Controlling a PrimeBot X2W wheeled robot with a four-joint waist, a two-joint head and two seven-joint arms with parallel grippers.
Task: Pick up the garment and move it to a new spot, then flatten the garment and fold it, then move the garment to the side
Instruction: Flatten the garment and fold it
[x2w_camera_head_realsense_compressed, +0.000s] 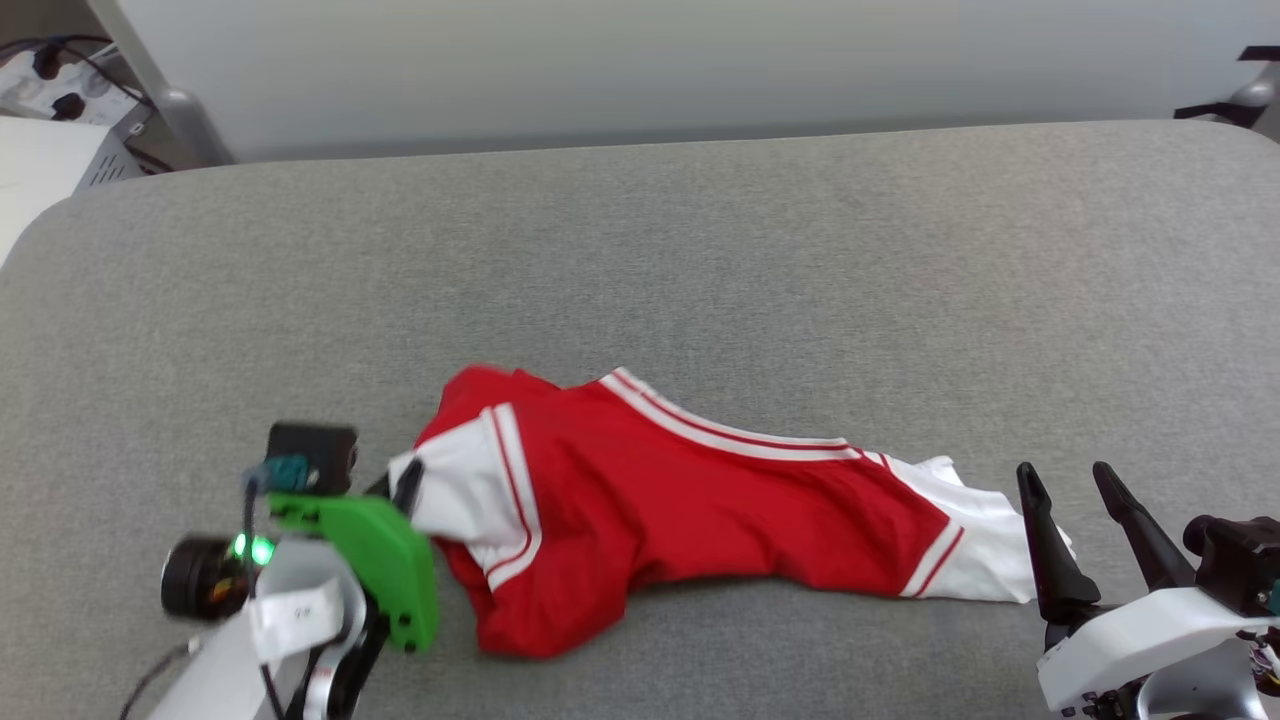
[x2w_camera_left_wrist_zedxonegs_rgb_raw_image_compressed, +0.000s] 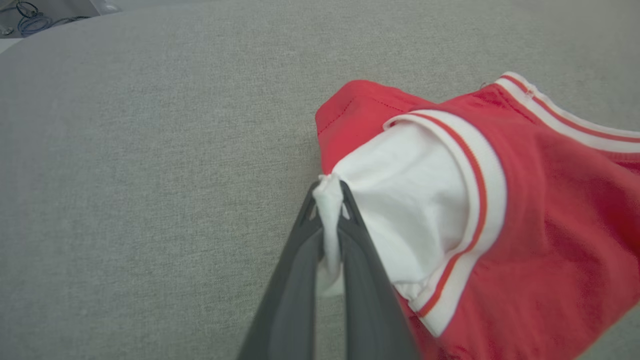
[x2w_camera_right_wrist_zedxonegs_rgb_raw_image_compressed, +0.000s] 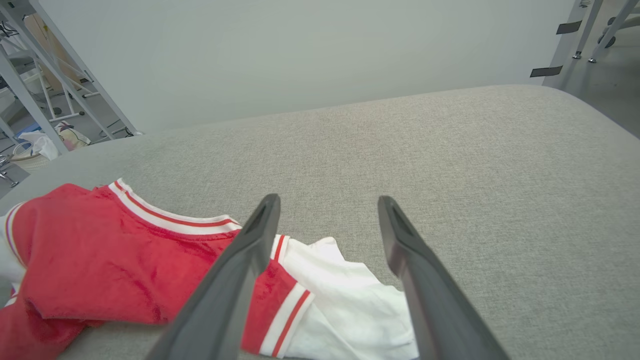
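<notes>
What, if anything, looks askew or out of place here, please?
The garment lies bunched and slanted on the pad, one white sleeve doubled over the red body. The left claw pinches that sleeve's tip; the right claw is open by the other sleeve.

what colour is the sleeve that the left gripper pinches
White sleeve, best in the left wrist view.

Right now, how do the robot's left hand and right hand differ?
The left hand is shut, pinching the edge of one white sleeve of the garment; the right hand is open and holds nothing. The left hand is at the garment's left end; the right hand is at its right end, by the other white sleeve. Both have two dark fingers.
</notes>
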